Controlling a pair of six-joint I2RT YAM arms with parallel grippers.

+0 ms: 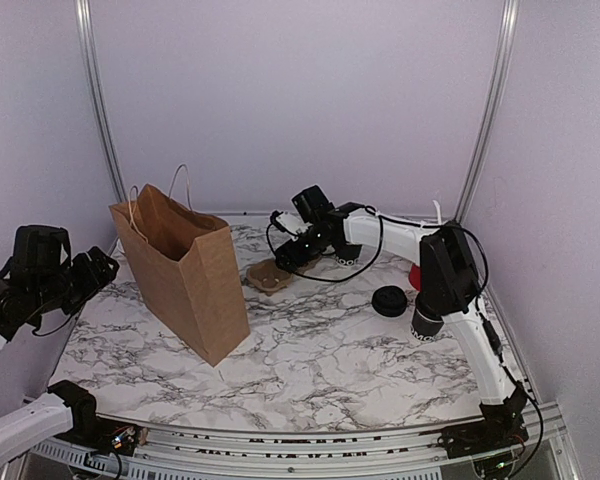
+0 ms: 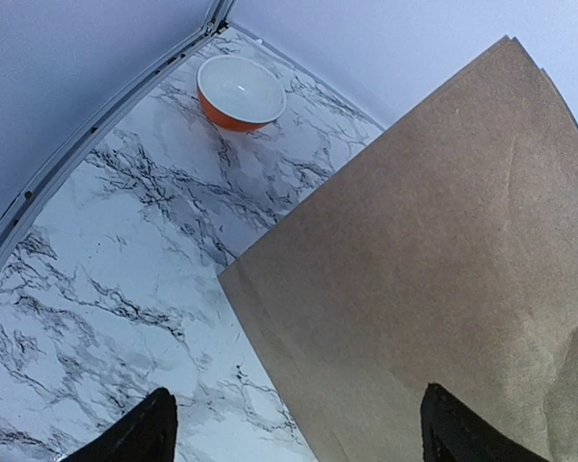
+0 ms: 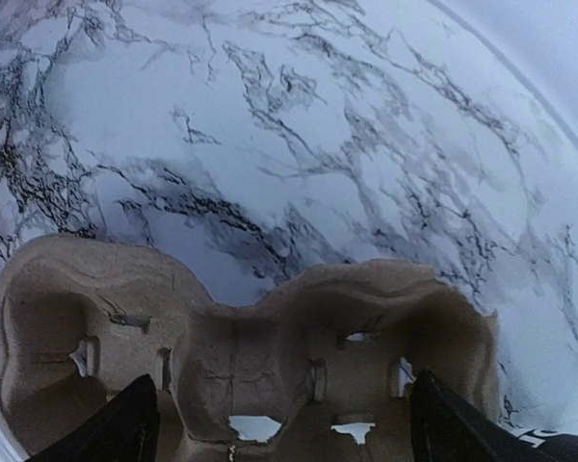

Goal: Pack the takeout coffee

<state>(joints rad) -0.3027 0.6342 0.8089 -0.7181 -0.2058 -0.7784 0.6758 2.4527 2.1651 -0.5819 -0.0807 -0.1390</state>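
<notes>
A brown pulp cup carrier (image 3: 241,337) lies on the marble just below my right gripper (image 3: 284,423), which is open, its fingertips astride the carrier's near edge and holding nothing. From above, that gripper (image 1: 286,256) hangs by the carrier (image 1: 268,276). Two black cups show only partly: one (image 1: 347,256) behind the right forearm, one (image 1: 426,322) under the right elbow. I cannot tell which is the takeout coffee. My left gripper (image 2: 294,428) is open and empty, raised at the table's left side (image 1: 92,274), facing the brown paper bag (image 2: 443,269).
The paper bag (image 1: 183,272) stands upright and open, left of centre. A low pile of black lids (image 1: 388,300) lies beside a red cup (image 1: 415,276) at the right. An orange bowl (image 2: 241,93) sits by the wall. A black cable loops under the right forearm.
</notes>
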